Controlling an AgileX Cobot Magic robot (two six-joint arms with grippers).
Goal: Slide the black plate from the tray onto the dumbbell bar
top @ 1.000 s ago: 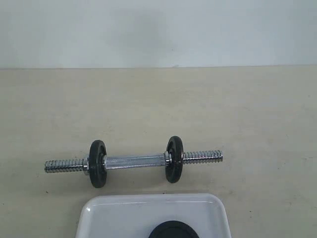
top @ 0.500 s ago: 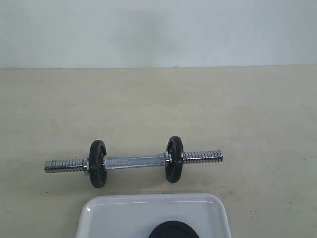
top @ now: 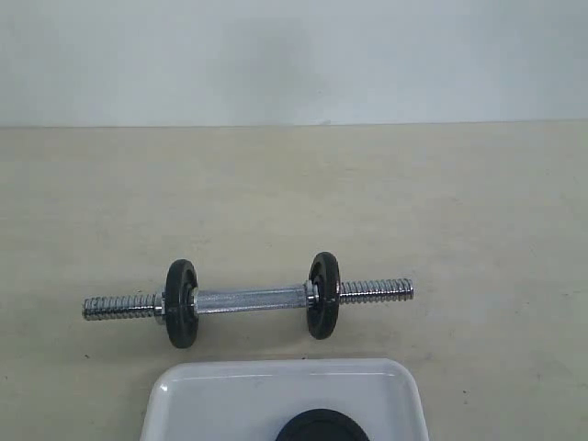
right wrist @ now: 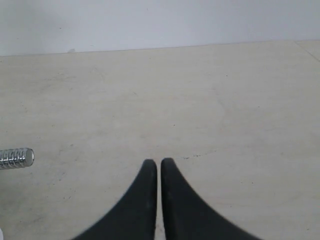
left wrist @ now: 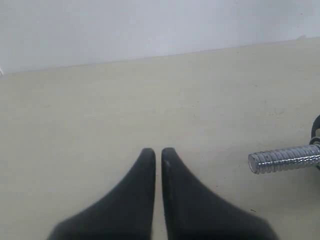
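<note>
Glossy white rectangular tray [top: 211,395] holding one matte-black round plate [top: 322,427] lying flat, partly cropped, chrome threaded dumbbell bar [top: 248,299] nearby on beige tabletop [top: 413,202], two black discs [top: 181,315] mounted, pale wall [top: 294,55] behind, left gripper [left wrist: 158,151] and right gripper [right wrist: 158,162] both closed, empty.

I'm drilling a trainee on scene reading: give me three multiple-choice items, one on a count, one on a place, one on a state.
1. How many plates sit on the bar? A one B two C three
2. Where is the spare black plate? A on the tray B on the bar C beside the tray
3. How are the left gripper and right gripper? A both open B both shut, empty C one holds a plate
Key: 1 B, one stands inside each threaded end; 2 A, it lies inside the rim; 3 B, jaws closed on nothing.
</note>
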